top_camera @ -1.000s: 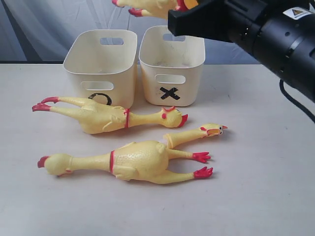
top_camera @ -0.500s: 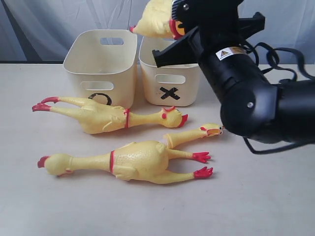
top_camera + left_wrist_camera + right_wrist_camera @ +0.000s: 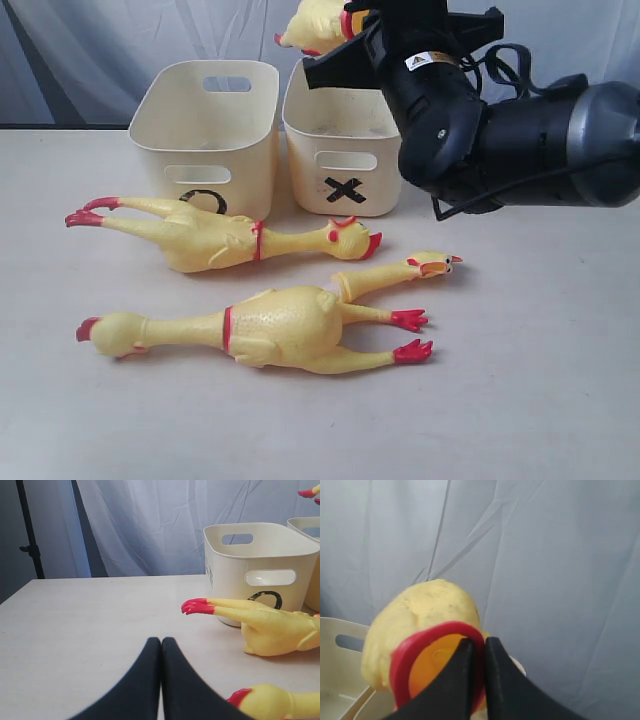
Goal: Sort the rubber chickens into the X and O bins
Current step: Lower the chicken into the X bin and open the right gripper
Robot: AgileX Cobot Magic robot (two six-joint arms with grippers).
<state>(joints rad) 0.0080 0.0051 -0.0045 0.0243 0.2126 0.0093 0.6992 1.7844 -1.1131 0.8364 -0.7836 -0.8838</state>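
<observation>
- Left gripper (image 3: 161,641): fingers pressed together on nothing, well above the table (image 3: 75,625). The mid-size rubber chicken (image 3: 270,627) lies ahead of it to the right, with the O bin (image 3: 250,555) beyond.
- Large rubber chicken (image 3: 270,328), small rubber chicken (image 3: 400,275) and the mid-size one: all on the table, well below the right gripper (image 3: 350,25), unsorted.
- O bin: black O (image 3: 204,194), partly hidden by the mid-size chicken.
- X bin (image 3: 350,140): black X (image 3: 343,190), beneath the right gripper. No chicken shows in either bin.
- Right gripper: clamped on the red rim of the held rubber chicken (image 3: 315,22), above the X bin. Judged status: first placement pending, three to follow.
- Warning-triangle label (image 3: 425,60) on the right arm: text unreadable.
</observation>
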